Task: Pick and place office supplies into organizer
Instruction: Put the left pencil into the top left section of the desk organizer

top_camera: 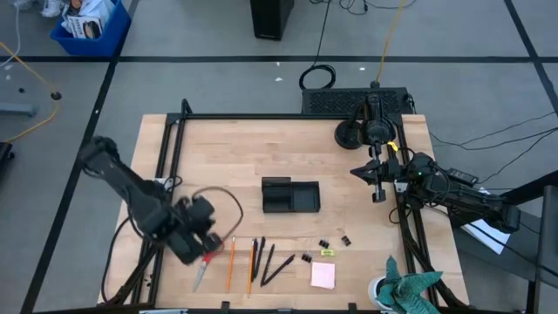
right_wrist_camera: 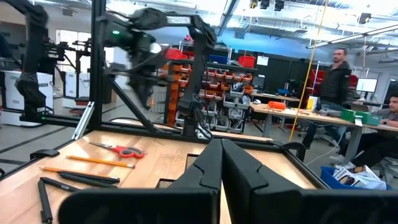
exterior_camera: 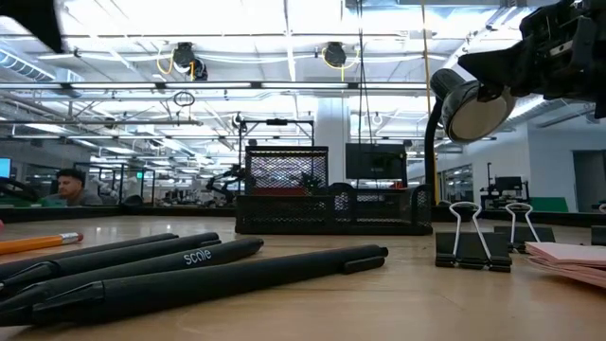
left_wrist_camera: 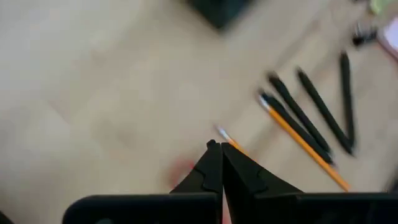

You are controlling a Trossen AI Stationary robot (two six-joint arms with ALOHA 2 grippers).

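1. Your left gripper (top_camera: 206, 249) hangs over the front-left of the table (top_camera: 218, 166), at about 8 o'clock from the organizer (top_camera: 291, 195). Its fingers (left_wrist_camera: 214, 168) are clenched tip to tip with nothing visible between them.
2. The scissors (top_camera: 203, 268) lie flat on the table just below that gripper, red handles nearest it. No lift shows; judged, the grip has not taken them.
3. Scissors' long axis runs roughly 1 to 7 o'clock, blades pointing toward the front edge at 7.
4. Pencils (top_camera: 231, 264) and pens (top_camera: 268, 263) lie side by side at the organizer's 6 to 7 o'clock, long axes mostly front-to-back, one pen (top_camera: 277, 269) slanted. That row likely suits a top-down pinch across each shaft.
5. Binder clips (top_camera: 334, 243), the yellow pad (top_camera: 327, 253) and pink pad (top_camera: 323, 276) sit at 5 o'clock, well apart from the organizer, which looks empty.
6. Your right gripper (top_camera: 378, 185) waits at 3 o'clock, fingers (right_wrist_camera: 217, 168) clamped shut on nothing.
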